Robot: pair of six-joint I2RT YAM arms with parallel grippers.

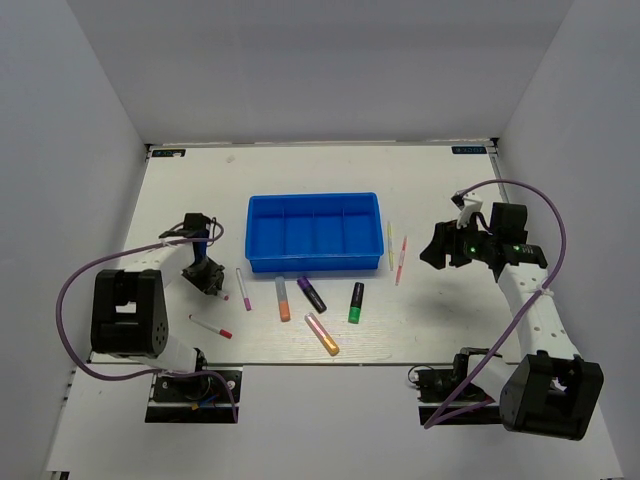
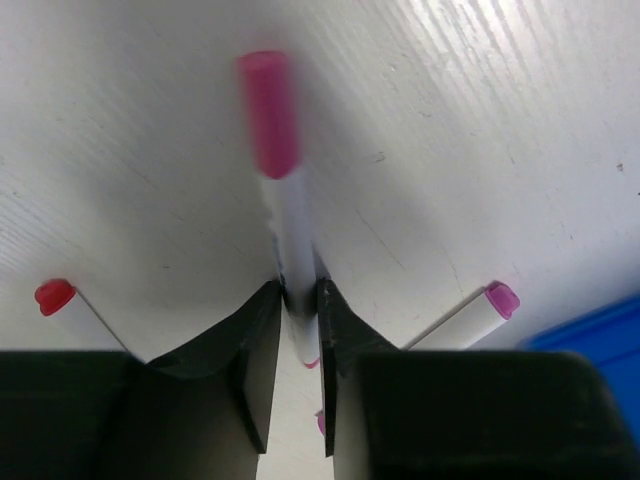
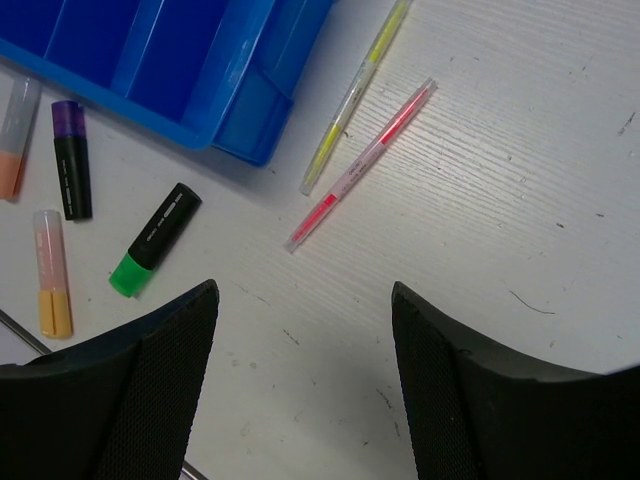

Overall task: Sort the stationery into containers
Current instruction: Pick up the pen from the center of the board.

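Observation:
The blue tray (image 1: 312, 259) stands at mid-table, its compartments empty. My left gripper (image 1: 207, 279) is shut on a white pen with a magenta cap (image 2: 290, 225), low over the table left of the tray; the grip shows in the left wrist view (image 2: 298, 300). A purple-capped pen (image 1: 243, 288) and a red-capped pen (image 1: 211, 327) lie beside it. Orange (image 1: 283, 297), purple/black (image 1: 311, 293), green/black (image 1: 356, 302) and pink/orange (image 1: 322, 334) highlighters lie in front of the tray. My right gripper (image 1: 440, 249) is open and empty, right of the yellow pen (image 3: 355, 95) and the pink pen (image 3: 362, 165).
White walls enclose the table on three sides. The left arm's purple cable (image 1: 75, 280) loops out over the left table edge, and the right arm's cable (image 1: 540, 200) arches above the right arm. The tray's corner (image 3: 235, 120) shows in the right wrist view.

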